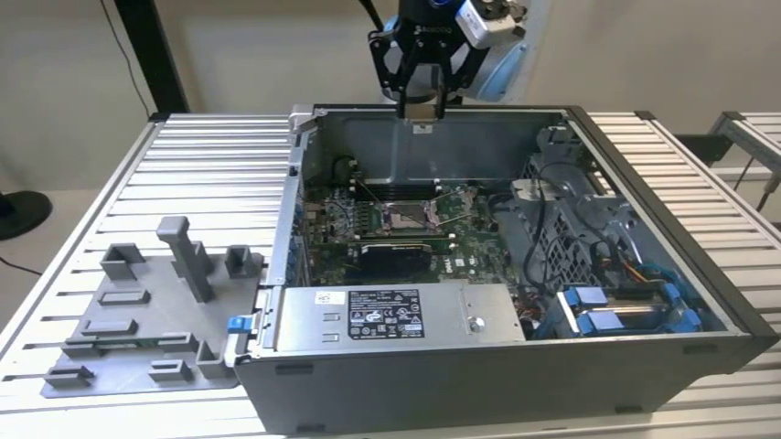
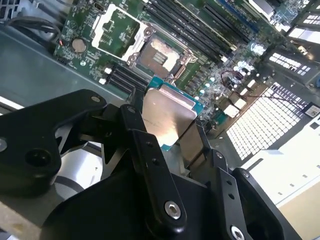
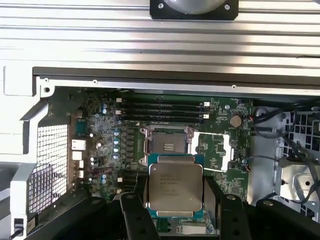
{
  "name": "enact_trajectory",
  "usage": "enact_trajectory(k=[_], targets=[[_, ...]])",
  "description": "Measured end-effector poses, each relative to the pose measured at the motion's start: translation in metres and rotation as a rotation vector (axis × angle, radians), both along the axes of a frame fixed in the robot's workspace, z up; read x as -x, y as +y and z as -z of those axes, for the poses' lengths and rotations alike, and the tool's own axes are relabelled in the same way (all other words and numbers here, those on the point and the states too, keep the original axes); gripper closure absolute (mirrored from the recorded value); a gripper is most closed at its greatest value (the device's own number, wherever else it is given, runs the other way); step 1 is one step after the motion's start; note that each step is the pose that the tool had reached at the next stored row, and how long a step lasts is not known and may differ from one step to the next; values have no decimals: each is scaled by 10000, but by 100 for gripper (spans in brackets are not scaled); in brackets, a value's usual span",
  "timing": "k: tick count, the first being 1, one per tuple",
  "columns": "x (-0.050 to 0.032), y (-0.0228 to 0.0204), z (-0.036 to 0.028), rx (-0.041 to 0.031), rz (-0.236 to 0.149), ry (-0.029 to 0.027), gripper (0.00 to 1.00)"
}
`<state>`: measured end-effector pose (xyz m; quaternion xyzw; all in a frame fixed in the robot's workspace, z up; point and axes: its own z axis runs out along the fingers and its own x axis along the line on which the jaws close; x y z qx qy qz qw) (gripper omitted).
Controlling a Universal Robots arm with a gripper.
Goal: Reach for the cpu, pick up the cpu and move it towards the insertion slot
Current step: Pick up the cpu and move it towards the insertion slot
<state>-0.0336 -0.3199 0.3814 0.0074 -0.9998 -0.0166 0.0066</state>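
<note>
My gripper [image 1: 422, 108] hangs above the back wall of the open computer case [image 1: 635, 174], shut on the cpu [image 1: 422, 116]. In both wrist views the cpu [image 3: 175, 186] [image 2: 167, 115] is a flat square chip with a silvery face and a teal rim, clamped between my two black fingers [image 3: 131, 212] [image 2: 134, 125]. The insertion slot [image 1: 409, 217] lies below on the green motherboard, apart from the chip. Its silver frame is swung open, and its dark centre [image 3: 167, 145] [image 2: 156, 53] is bare.
A grey fixture plate [image 1: 134, 361] with upright blocks lies on the slatted table at the exterior view's left. Inside the case are a power supply [image 1: 384, 315] at the front, blue drive brackets [image 1: 616, 306] and cables at the exterior view's right, and memory slots [image 3: 162, 107] beside the socket.
</note>
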Motion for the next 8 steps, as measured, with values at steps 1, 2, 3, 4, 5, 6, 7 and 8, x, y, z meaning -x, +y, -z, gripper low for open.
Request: enact_trajectory(k=[1, 2, 3, 4, 5, 6, 7, 8], targets=[[0, 0, 0, 1, 0, 0, 100], [0, 0, 1, 0, 0, 0, 100], [0, 0, 1, 0, 0, 0, 100], [0, 0, 1, 0, 1, 0, 100], [0, 0, 1, 0, 1, 0, 100], [0, 0, 1, 0, 1, 0, 100], [0, 0, 1, 0, 0, 0, 100], [0, 0, 1, 0, 0, 0, 100]])
